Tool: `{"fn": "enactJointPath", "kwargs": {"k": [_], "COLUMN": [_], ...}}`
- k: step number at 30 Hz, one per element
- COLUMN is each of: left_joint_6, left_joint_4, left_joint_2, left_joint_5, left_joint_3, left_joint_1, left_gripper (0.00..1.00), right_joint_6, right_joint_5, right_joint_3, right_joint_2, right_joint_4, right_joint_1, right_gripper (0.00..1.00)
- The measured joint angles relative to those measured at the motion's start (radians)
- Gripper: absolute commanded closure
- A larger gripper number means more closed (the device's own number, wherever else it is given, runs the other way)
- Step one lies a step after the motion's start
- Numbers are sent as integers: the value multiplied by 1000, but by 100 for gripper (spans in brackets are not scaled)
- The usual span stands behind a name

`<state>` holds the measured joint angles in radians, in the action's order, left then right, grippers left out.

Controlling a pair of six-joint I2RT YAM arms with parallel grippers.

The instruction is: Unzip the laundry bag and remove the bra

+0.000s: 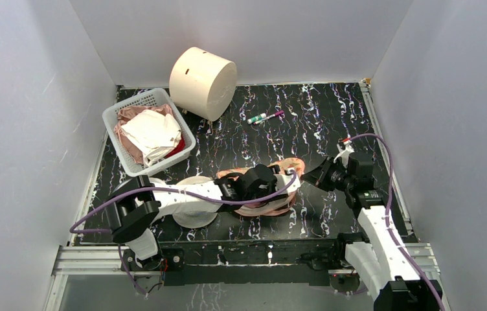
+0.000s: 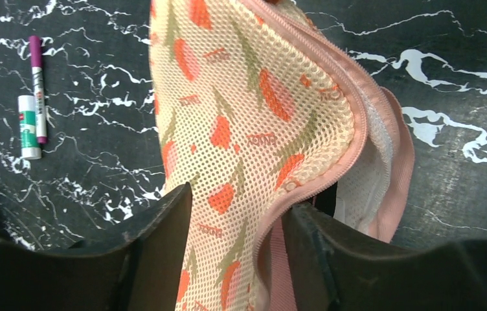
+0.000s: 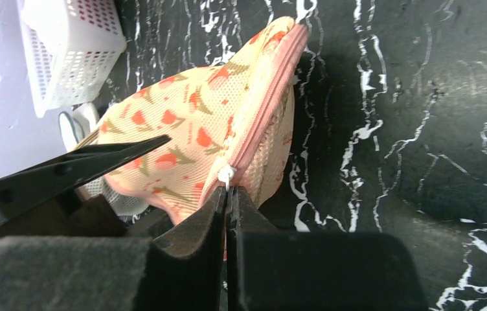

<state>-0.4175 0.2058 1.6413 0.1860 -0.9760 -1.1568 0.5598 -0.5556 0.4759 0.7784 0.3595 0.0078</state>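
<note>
Nearest us, the left gripper [image 2: 237, 206] stands with its jaws apart. A fold of the laundry bag [image 2: 241, 97] lies between them and does not look pinched. Just across from it, the right gripper [image 3: 229, 194] is closed tight on the white zip pull [image 3: 226, 173]. The bag sits in the middle of the counter [image 1: 318, 116] between the two arms, partly lifted. We judge the unzipping begun but not finished. In the left wrist view the pink trim parts along one edge and the pale lining [image 2: 378, 146] shows, while the stretch beyond the pull looks closed. We cannot see the bra; presumably it is inside, so taking it out remains. Farther back are a white basket [image 1: 116, 123] of cloths, a marker, a glue stick [image 1: 265, 117] and a cream drum [image 1: 202, 81].
</note>
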Motion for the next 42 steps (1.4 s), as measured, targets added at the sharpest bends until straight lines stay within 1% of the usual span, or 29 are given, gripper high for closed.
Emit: {"fn": "enactJointPath", "kwargs": {"k": [4, 6, 7, 11, 13, 15, 17, 20, 23, 24, 27, 29, 32, 34, 37, 39, 42], "left_joint_6": [8, 10, 10, 10, 10, 9, 6, 6, 17, 23, 64, 95, 138, 167, 203, 214, 212], "left_joint_4": [-6, -6, -6, -5, -3, 9, 39, 92, 158, 181, 232, 233, 190, 156, 106, 82, 69], "left_joint_2": [5, 5, 5, 2, -5, -23, -64, -158, -251, -274, -272, -225, -95, -23, 40, 61, 72], "left_joint_5": [-21, -36, -45, -72, -73, -73, -81, -132, -240, -283, -357, -353, -301, -261, -205, -168, -108], "left_joint_3": [0, -1, -1, -1, 0, 9, 40, 108, 169, 183, 180, 150, 53, 10, -13, -14, -13], "left_joint_1": [-6, -11, -14, -28, -32, -32, -33, -32, -34, -35, -38, -43, -44, -44, -43, -43, -43], "left_gripper": [39, 38, 39, 49, 49, 44, 36, 19, 12, 12, 14, 14, 16, 23, 39, 51, 61], "right_joint_6": [31, 45, 50, 60, 62, 62, 61, 58, 52, 52, 53, 53, 56, 58, 60, 60, 57], "right_joint_5": [-17, -20, -20, -18, -11, -4, 1, 2, 1, 1, 0, 0, 0, 0, 0, 1, 15], "right_joint_3": [-4, -17, -26, -40, -40, -39, -31, -12, -6, -6, -6, -6, -6, -6, -6, -6, -6], "right_joint_2": [-35, -53, -61, -73, -73, -72, -72, -65, -53, -50, -46, -46, -46, -46, -45, -45, -46], "right_joint_4": [0, 0, 3, 17, 24, 34, 40, 41, 39, 39, 38, 35, 34, 34, 33, 34, 33], "right_joint_1": [27, 37, 41, 46, 47, 49, 50, 50, 51, 52, 56, 60, 65, 71, 77, 82, 83], "right_gripper": [100, 100, 100, 100, 100, 100, 100, 100, 100, 100, 100, 100, 100, 100, 100, 100, 100]}}
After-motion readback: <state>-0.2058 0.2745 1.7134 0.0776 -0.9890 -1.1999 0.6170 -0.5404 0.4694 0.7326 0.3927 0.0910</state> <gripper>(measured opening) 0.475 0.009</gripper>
